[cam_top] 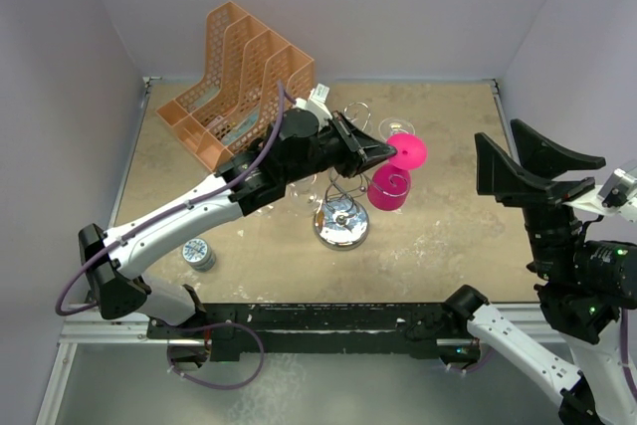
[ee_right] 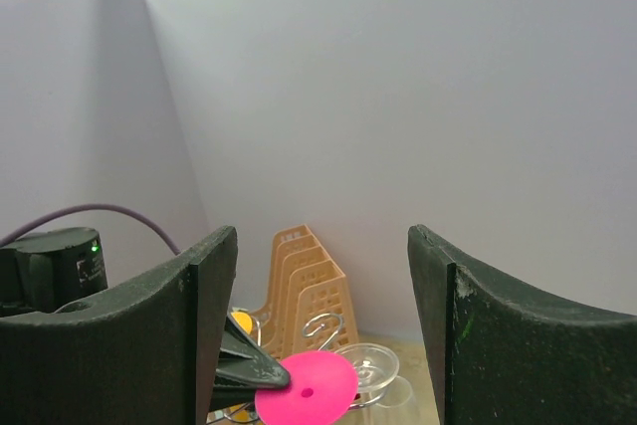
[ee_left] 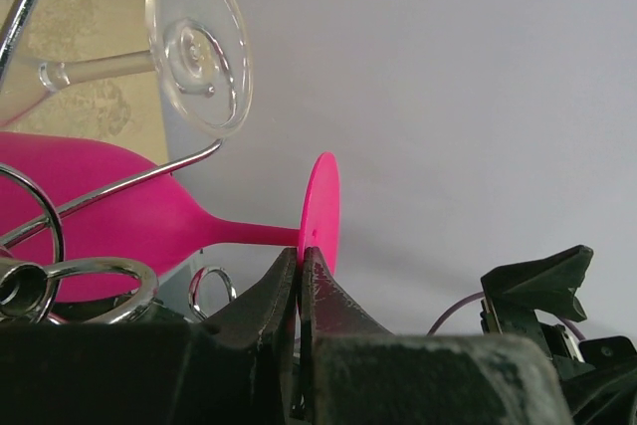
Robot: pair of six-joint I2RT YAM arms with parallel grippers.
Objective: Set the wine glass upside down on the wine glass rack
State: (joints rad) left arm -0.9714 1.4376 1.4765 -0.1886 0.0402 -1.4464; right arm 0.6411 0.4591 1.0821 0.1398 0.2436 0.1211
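Pink glass (cam_top: 389, 189) held inverted at rack (cam_top: 341, 229), 2 o'clock side; placement not done yet. Left gripper (ee_left: 301, 252) pressed together, holding edge of foot; right gripper (ee_right: 320, 236) spread. Remaining: settle glass in rack, release, retreat.

The left arm reaches across the worktop (cam_top: 468, 246) to the wine glass rack (cam_top: 342, 224), its chrome base near the middle. The left gripper (cam_top: 393, 153), jaws closed, has its tip against the round foot of a pink wine glass (cam_top: 390, 191), whose bowl sits just right of the rack's stem. A clear glass (cam_top: 396, 127) shows behind the foot. An orange file organiser (cam_top: 239, 77) stands back left, a small tin (cam_top: 199, 254) front left. The right gripper (cam_top: 496, 131) hangs at the right edge, jaws wide apart and empty
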